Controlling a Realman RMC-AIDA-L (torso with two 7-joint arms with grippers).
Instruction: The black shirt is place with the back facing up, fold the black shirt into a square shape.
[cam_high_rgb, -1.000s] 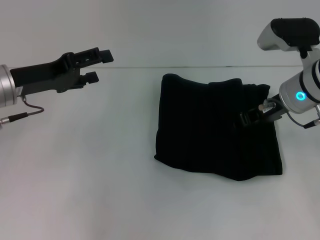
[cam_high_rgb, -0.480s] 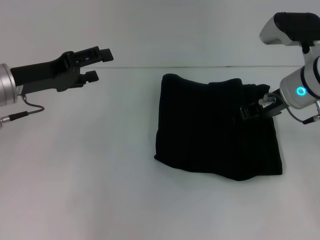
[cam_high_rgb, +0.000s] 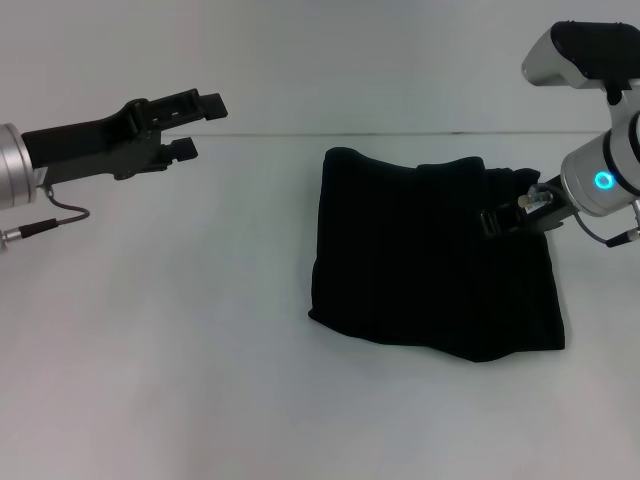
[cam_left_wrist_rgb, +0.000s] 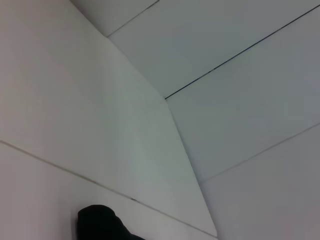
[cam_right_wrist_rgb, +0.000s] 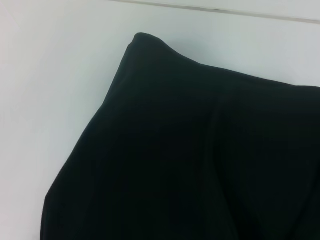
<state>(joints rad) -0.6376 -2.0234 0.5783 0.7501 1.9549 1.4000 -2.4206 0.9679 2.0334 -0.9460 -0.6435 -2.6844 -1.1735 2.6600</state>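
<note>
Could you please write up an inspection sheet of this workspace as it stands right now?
Surface: plain white table, a thin seam line along its far edge.
Job's things: black shirt lies folded into a rough rectangle on the right half of the table; its edges are uneven and no lettering shows.
Clutter: nothing seen.
Grippers: left pincer is held above the table's far left, open, well apart from the shirt. Right pincer is over the shirt's right far part; its state cannot be read.
Cables: a thin grey cable loops under the left arm; another hangs by the right wrist.
Surroundings: white wall panels behind the table.
</note>
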